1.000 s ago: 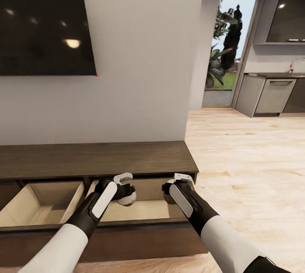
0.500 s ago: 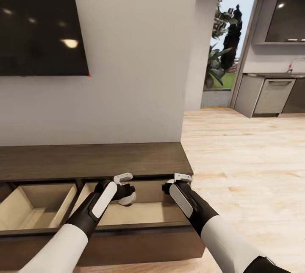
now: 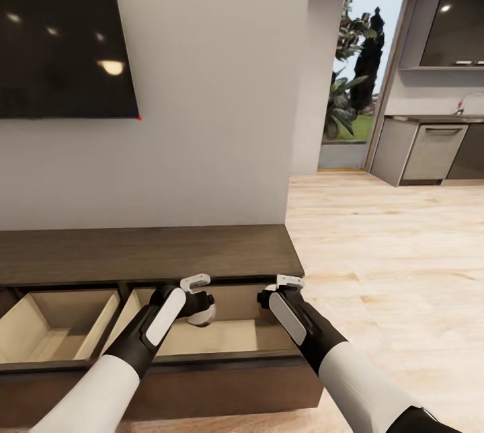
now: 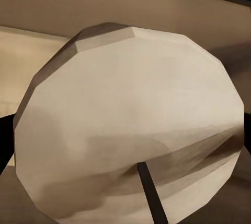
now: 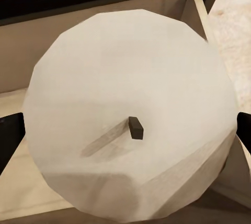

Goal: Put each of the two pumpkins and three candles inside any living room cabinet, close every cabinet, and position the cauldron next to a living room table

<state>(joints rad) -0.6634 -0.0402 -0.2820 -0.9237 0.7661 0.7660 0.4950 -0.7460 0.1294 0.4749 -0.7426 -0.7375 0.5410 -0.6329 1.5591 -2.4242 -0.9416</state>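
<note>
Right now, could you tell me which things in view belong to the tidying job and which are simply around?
Job:
- candle in left gripper, seen close
- candle in right gripper, seen close
- cabinet, two drawers open over pale interiors

Just around:
- television
- kitchen counter
- garden doorway

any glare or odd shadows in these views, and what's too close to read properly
Head view: ceiling lights glare as soft spots on the black TV screen; the doorway is bright with daylight. Left wrist view: the candle in the left end effector is so close that its faceted top looms large, its wick a dark bar. Right wrist view: the right-hand candle likewise, its wick casting a faint streak of shadow.
</note>
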